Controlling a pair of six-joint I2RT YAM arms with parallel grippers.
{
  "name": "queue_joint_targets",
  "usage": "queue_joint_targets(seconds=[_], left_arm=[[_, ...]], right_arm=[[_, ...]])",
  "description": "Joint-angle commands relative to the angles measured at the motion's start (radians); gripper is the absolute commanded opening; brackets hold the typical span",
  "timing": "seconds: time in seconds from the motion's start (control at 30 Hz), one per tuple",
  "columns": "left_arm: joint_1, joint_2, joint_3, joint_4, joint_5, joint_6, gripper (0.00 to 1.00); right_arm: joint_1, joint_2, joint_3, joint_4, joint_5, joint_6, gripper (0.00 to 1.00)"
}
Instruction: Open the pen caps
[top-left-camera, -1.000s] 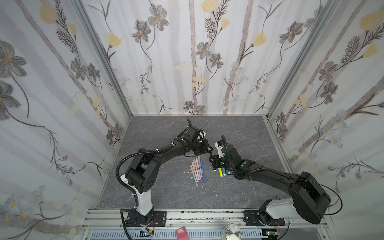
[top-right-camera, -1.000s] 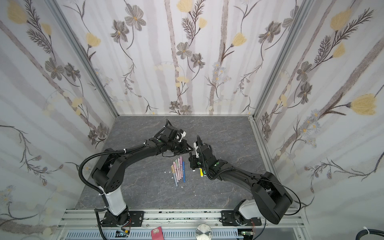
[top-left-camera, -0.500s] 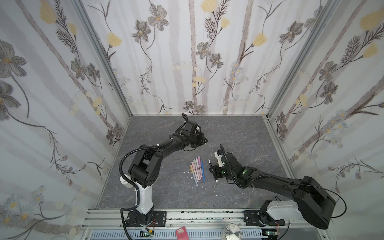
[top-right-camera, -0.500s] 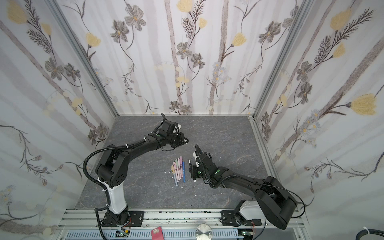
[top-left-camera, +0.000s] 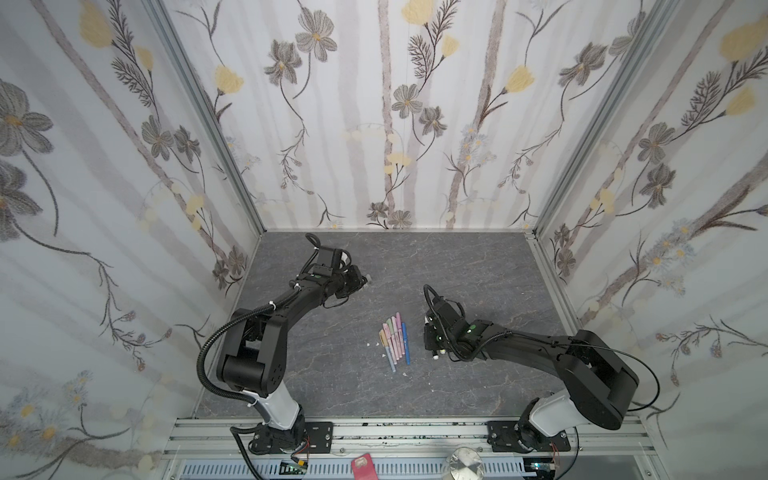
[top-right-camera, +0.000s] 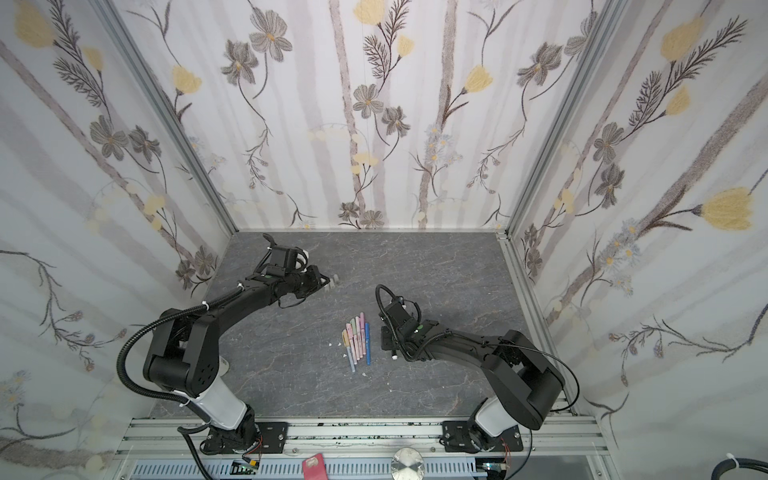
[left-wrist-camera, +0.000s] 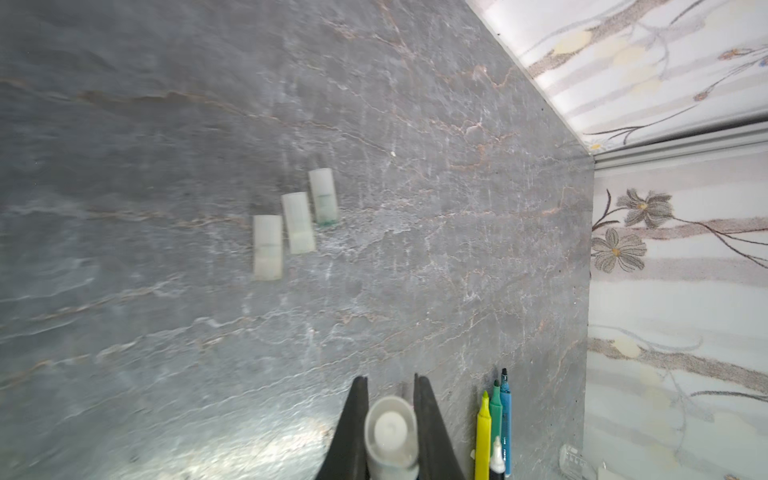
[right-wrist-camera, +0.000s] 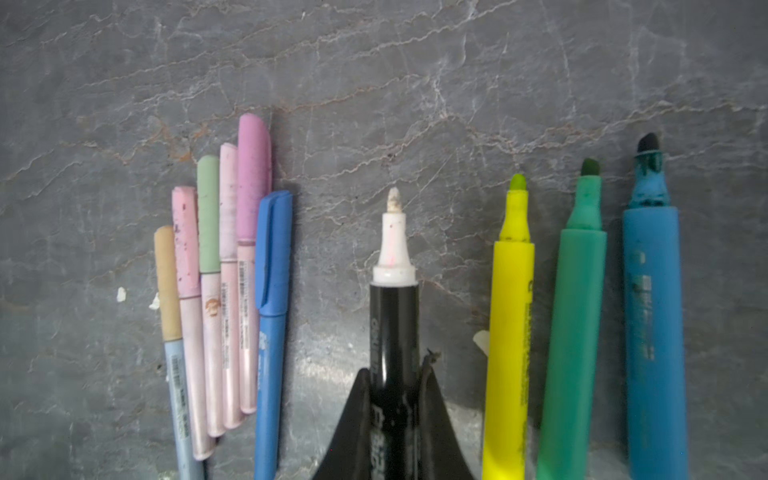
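Note:
My left gripper is shut on a grey-white pen cap, low over the table at the back left. Three whitish pen caps lie loose on the table just beyond it. My right gripper is shut on a black pen whose white tip is bare. In both top views it hovers right of centre. Several capped pastel pens and a capped blue one lie in a row. Uncapped yellow, green and blue pens lie on its other side.
Small white flecks dot the grey stone-look table beside the row of pens. Flowered walls close in the back and both sides. A metal rail runs along the front edge.
The two grippers were together at the table's middle; they have pulled apart. The left has gone back and left with the cap, the right toward the front with the bare-tipped pen.

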Motion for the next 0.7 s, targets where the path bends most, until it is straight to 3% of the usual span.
queue_joint_targets(seconds=[0.0, 0.3, 0.67], left_arm=[[0.035, -0.031, -0.051, -0.009, 0.015, 0.045, 0.0], [0.079, -0.058, -0.158, 0.024, 0.042, 0.064, 0.0], [0.102, 0.054, -0.119, 0.05, 0.05, 0.105, 0.0]], right_arm=[[0.001, 0.036, 0.044, -0.067, 0.099, 0.003, 0.03], [0.001, 0.121, 0.097, -0.099, 0.134, -0.01, 0.06], [0.001, 0.163, 0.125, -0.123, 0.159, -0.019, 0.11]])
